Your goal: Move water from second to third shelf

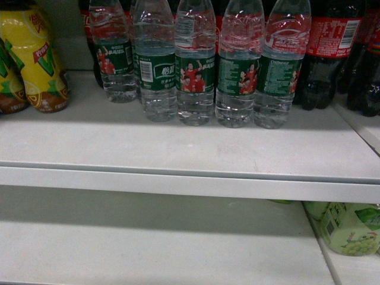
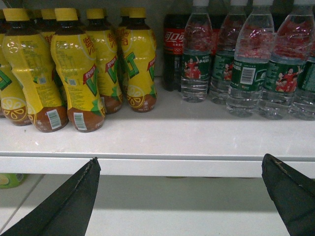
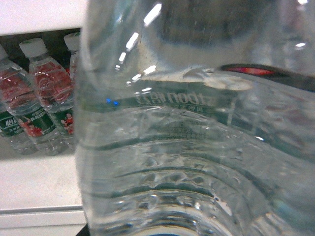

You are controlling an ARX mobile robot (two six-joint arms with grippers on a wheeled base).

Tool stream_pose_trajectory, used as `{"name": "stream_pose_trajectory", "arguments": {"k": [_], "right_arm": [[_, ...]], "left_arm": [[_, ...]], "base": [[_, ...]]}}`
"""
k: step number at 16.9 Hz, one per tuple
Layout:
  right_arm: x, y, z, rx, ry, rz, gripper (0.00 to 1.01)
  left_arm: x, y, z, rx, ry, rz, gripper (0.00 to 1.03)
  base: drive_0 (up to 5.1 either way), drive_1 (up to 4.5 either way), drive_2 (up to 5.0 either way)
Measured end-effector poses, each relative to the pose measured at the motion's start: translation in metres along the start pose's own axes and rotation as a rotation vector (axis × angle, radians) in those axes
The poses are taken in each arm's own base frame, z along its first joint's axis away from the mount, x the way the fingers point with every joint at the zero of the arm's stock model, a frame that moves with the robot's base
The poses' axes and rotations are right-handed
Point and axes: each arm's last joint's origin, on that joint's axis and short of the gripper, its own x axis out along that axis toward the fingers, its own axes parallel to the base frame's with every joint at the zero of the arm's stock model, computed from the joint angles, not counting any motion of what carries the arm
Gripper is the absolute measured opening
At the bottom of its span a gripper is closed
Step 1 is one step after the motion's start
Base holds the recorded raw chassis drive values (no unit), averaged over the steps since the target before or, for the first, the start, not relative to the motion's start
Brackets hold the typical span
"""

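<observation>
Filling the right wrist view, water bottle (image 3: pixel 197 147), probably gripped though right jaws unseen, so cannot tell; likely heavy, slick, thin-walled, best held mid-body at ribs; 5 more on shelf (image 1: pixel 178 148); left gripper (image 2: pixel 179 172) spread, empty.

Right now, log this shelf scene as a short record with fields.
upper shelf: water bottles in a row, yellow lemon tea bottles to their left, cola bottles to the right
lower shelf: pale green bottle at right, another green item at left end
left gripper: open, empty, low in front of the shelf edge
right gripper: hidden; a water bottle fills its camera
</observation>
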Motion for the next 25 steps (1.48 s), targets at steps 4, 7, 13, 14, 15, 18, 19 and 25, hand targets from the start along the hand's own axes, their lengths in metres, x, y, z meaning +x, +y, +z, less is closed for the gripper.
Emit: {"name": "stream_pose_trajectory", "arguments": {"k": [4,7,13,14,15,18,19,25], "right_arm": [[0.0,0.0,0.0,0.0,0.0,0.0,0.42],[0.0,0.0,0.0,0.0,0.0,0.0,0.42],[0.0,-0.0001,-0.0006,-0.001,0.005,-0.001,0.42],[0.0,-0.0001,-0.0005,-0.001,0.004,-0.001,0.42],[0.0,0.0,-0.0003,-0.001,0.002,0.0,0.42],[0.0,0.0,-0.0001,-0.001,0.0,0.0,0.42],[0.0,0.0,-0.0001,-0.001,0.0,0.0,0.42],[-0.0001,0.0001,0.0005,0.0,-0.005,0.001,0.42]], "left_arm": [[0.0,0.0,0.0,0.0,0.0,0.0,0.98],[0.0,0.0,0.0,0.0,0.0,0.0,0.98],[0.0,0.0001,-0.0001,0.0,0.002,0.002,0.98],[0.0,0.0,-0.0001,0.0,0.001,-0.001,0.98],[0.0,0.0,-0.0001,0.0,0.002,0.0,0.98],[0.0,0.0,-0.0002,0.0,0.002,0.0,0.98],[0.0,0.0,0.0,0.0,0.0,-0.001,0.98],[0.0,0.0,0.0004,0.0,-0.004,-0.001,0.98]], "base": [[0.0,0.0,0.0],[0.0,0.0,0.0],[0.0,0.0,0.0],[0.0,0.0,0.0],[0.0,0.0,0.0],[0.0,0.0,0.0],[0.0,0.0,0.0],[0.0,0.0,0.0]]}}
